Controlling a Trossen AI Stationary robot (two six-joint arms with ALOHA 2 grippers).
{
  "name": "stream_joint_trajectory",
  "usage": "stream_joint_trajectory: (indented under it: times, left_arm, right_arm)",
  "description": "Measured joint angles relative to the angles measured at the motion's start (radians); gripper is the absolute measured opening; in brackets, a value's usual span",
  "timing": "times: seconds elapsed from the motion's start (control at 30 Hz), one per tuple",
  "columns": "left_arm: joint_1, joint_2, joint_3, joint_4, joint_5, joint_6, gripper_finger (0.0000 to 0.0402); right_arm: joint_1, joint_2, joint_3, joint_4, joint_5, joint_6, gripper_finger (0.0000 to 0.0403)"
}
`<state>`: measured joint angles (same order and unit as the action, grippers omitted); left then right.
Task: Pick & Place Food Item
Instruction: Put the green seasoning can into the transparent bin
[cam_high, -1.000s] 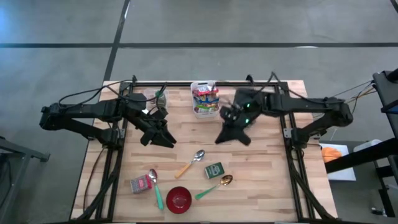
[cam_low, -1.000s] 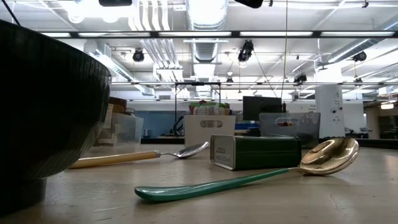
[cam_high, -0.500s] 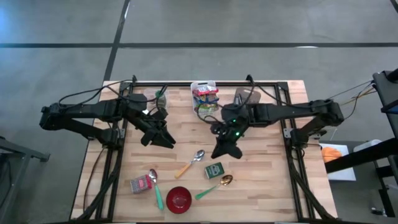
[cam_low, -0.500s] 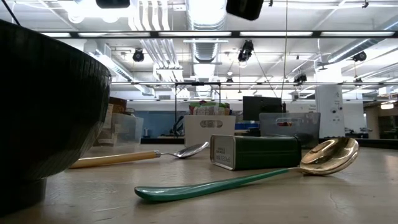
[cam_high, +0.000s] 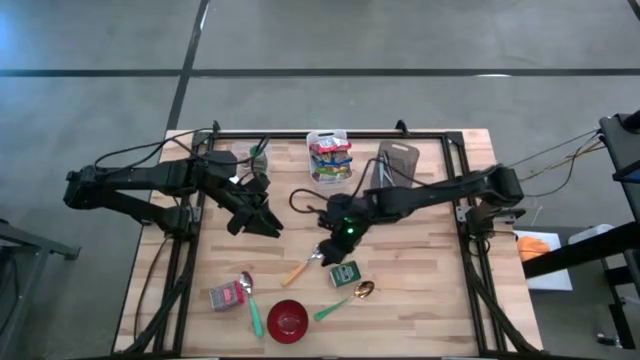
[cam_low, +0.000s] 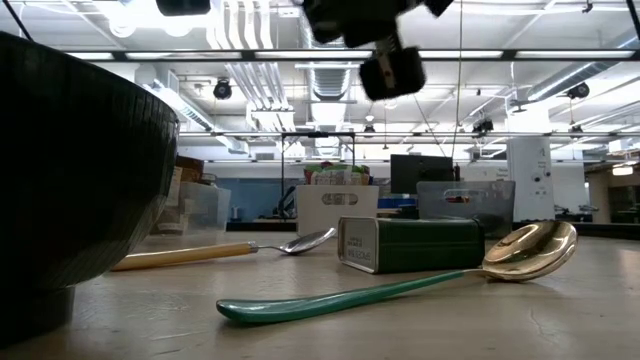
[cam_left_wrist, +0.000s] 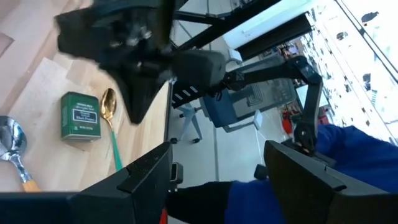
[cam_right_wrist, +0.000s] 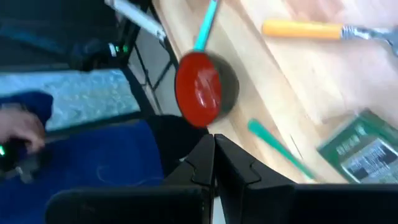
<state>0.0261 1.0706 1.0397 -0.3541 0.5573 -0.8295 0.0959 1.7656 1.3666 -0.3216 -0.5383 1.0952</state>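
Observation:
A green tin (cam_high: 344, 273) lies on the wooden table near the front, also seen in the low view (cam_low: 410, 245) and the left wrist view (cam_left_wrist: 81, 116). A pink packet (cam_high: 227, 296) lies at the front left. My right gripper (cam_high: 329, 250) hangs shut above the table, just beyond the tin and over the bowl end of a yellow-handled spoon (cam_high: 305, 262). In the low view the right gripper (cam_low: 390, 70) is well clear of the table. My left gripper (cam_high: 268, 224) waits open at the left of the middle, with nothing between its fingers (cam_left_wrist: 149, 174).
A red bowl (cam_high: 288, 319) stands at the front edge, flanked by two green-handled spoons (cam_high: 345, 298) (cam_high: 250, 302). A white basket of food packets (cam_high: 330, 158) stands at the far middle, beside a clear tub (cam_high: 250, 157) and a grey tray (cam_high: 398, 160).
My right gripper has swung from the far middle toward the near edge and the left. It has come down over the spoon and the green tin and rolled about its own axis. It has stayed shut. Nothing on the table has moved.

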Motion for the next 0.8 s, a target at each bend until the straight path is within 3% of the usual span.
stream_joint_trajectory:
  times: [0.2, 0.5, 0.8]
  left_arm:
    - [0.000, 0.000, 0.000, -0.012, 0.000, -0.025, 0.0258]
    - [0.000, 0.000, 0.000, -0.026, 0.000, -0.027, 0.0258]
    - [0.001, 0.000, 0.000, -0.042, 0.000, -0.032, 0.0258]
  right_arm:
    - [0.014, 0.011, 0.000, 0.049, 0.092, 0.084, 0.0009]
    - [0.031, -0.114, 0.000, -0.206, 0.296, 0.082, 0.0009]
    - [0.056, -0.197, -0.002, -0.381, 0.301, -0.052, 0.0009]
